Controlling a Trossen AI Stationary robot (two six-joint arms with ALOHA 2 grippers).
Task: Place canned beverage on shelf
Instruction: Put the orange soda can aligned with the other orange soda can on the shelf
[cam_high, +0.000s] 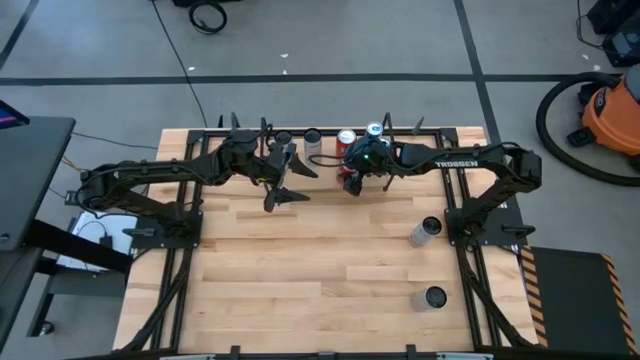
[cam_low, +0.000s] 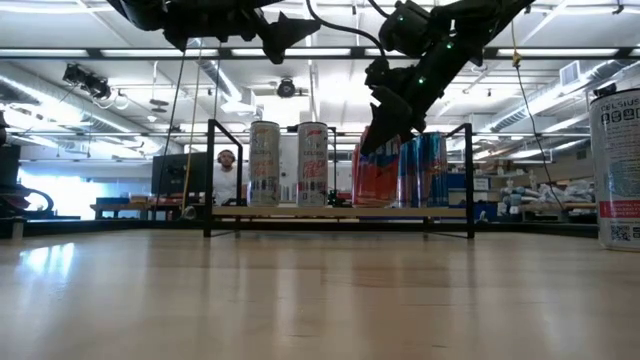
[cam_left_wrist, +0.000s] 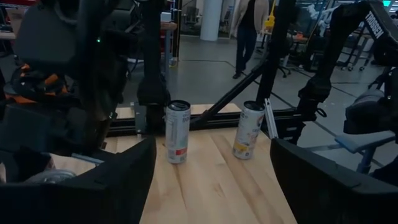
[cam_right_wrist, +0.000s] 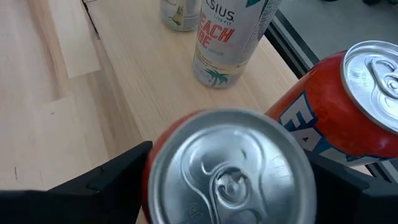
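The shelf (cam_low: 340, 212) stands at the table's far edge with several cans upright on its wood board: two silver ones (cam_low: 264, 165), a red one (cam_right_wrist: 348, 106) and blue ones (cam_low: 420, 170). Another red can with a silver top (cam_right_wrist: 230, 168) stands upright on the board. My right gripper (cam_right_wrist: 230, 186) slants down over it from the near right, open, one finger on each side of the can's upper part. My left gripper (cam_high: 285, 185) hangs level above the table just left of it, open wide, with nothing between its fingers. My right gripper has its two fingers (cam_right_wrist: 106, 180) beside the red can's upper wall (cam_right_wrist: 149, 186), one on each side, coming from above at a slant. The can stands upright on the shelf board. Whether the fingers touch the wall I cannot tell.
Two more cans are on the table near the right arm's base, both upright (cam_high: 434, 297). The table's near half is bare wood (cam_high: 300, 290). An orange vacuum (cam_high: 610, 110) is on the floor to the right. A person walks in the room behind.
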